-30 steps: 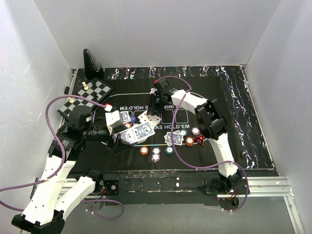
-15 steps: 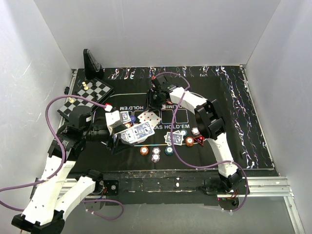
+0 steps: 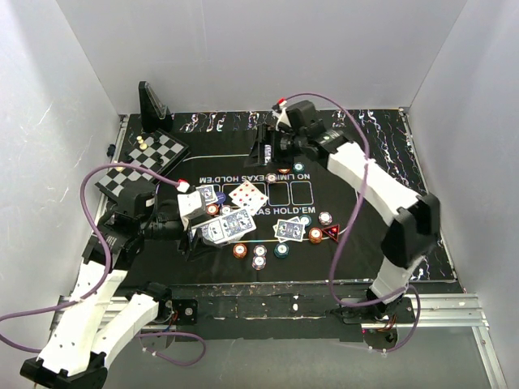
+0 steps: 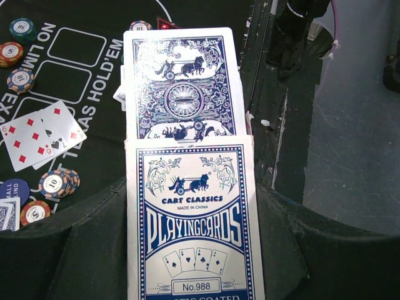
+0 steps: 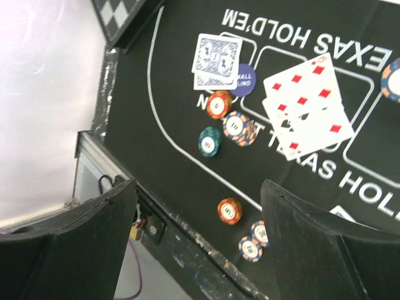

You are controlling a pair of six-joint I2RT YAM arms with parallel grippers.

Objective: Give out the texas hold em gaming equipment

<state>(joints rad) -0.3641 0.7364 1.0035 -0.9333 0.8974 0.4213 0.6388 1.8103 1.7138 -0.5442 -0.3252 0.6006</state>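
Blue-and-white cardboard playing-card box (image 4: pixel 190 219) clamped in left gripper (image 4: pixel 190 187), long axis pointing away from the wrist.
Blue patterned-back card (image 4: pixel 182 84) juts lengthwise from its far end; right gripper (image 5: pixel 197 187) gapes empty.

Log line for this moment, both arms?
left gripper: shut on card box with protruding card | right gripper: open, empty, above mat | face-up cards: lying on mat

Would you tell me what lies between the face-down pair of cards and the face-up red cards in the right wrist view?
A dark blue disc marked SMALL BLIND, seen in the right wrist view between the face-down cards and the face-up cards.
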